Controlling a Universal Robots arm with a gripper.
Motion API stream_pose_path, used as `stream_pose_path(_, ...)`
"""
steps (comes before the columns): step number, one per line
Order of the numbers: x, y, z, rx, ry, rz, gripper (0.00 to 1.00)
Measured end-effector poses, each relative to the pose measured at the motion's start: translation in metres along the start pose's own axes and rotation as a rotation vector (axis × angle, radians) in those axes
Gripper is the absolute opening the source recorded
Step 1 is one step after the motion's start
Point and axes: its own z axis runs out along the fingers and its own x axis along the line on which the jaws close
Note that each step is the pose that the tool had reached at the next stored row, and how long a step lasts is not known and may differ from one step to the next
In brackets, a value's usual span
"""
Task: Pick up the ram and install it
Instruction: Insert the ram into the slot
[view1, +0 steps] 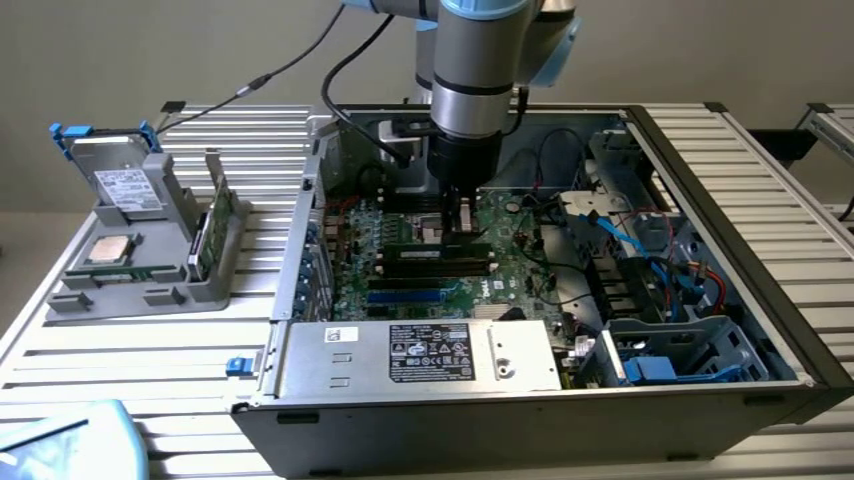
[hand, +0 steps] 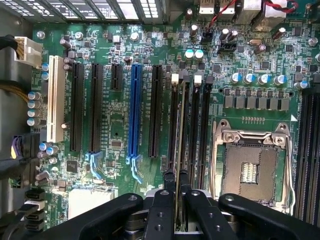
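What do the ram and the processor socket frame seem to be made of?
The ram, edge-on in the gripper: thin greenish circuit-board laminate, probably fibreglass, matte. The processor socket frame: bare metal, likely steel, judging by its silvery sheen.

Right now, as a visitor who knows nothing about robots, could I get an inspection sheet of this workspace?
Surface: slatted metal table carrying an open computer case.
Job's things: the ram, edge-on over the memory slots of the motherboard; seated or not, cannot tell.
Clutter: grey fixture at the exterior view's left, holding a silver processor chip, an upright green board and a drive.
Gripper: jaws shut on the ram.
Cables: black cable leading off the arm; blue cables inside the case.
Surroundings: plain wall; a second metal frame with a black bracket at the exterior view's right edge, a pale-blue object at its lower left.
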Motion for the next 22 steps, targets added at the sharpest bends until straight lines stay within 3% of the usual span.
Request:
stream_pose_path(3, -0.0007, -0.0001, 0.0022, -0.0004, 0.0115, -0.001, 0.14)
stream_pose_path(5, -0.0007, -0.0001, 0.0025, -0.0005, 0.0156, -0.003, 0.14)
stream_pose_path(22, -0.0013, -0.0003, 0.0074, -0.0001, 0.0242, -0.009, 0.14)
